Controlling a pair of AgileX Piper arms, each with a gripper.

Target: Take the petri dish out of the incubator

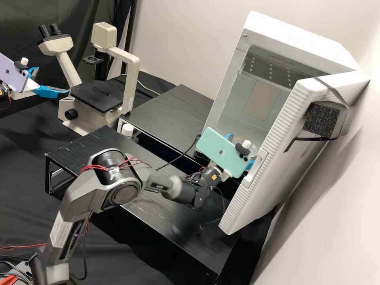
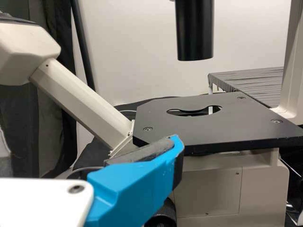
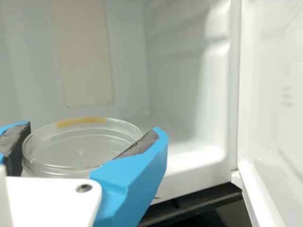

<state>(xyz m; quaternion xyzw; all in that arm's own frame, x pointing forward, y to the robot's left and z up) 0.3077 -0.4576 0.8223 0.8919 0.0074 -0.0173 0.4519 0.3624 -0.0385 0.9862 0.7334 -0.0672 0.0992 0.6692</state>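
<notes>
Incubator (image 1: 301,43) behind; right pincer (image 1: 240,150), closed, clasps petri dish (image 3: 80,146).

So the right arm (image 1: 73,221) rises from the bottom left, bends at a high elbow (image 1: 114,186), then runs forward to the wrist (image 1: 198,190), which angles up and away. Right claw (image 1: 240,150) is clamped on its load, dark pads (image 3: 139,144) pressing from both sides. Over at the left edge, the left claw (image 1: 53,80) has its blue fingers (image 1: 49,92) spread apart.
</notes>
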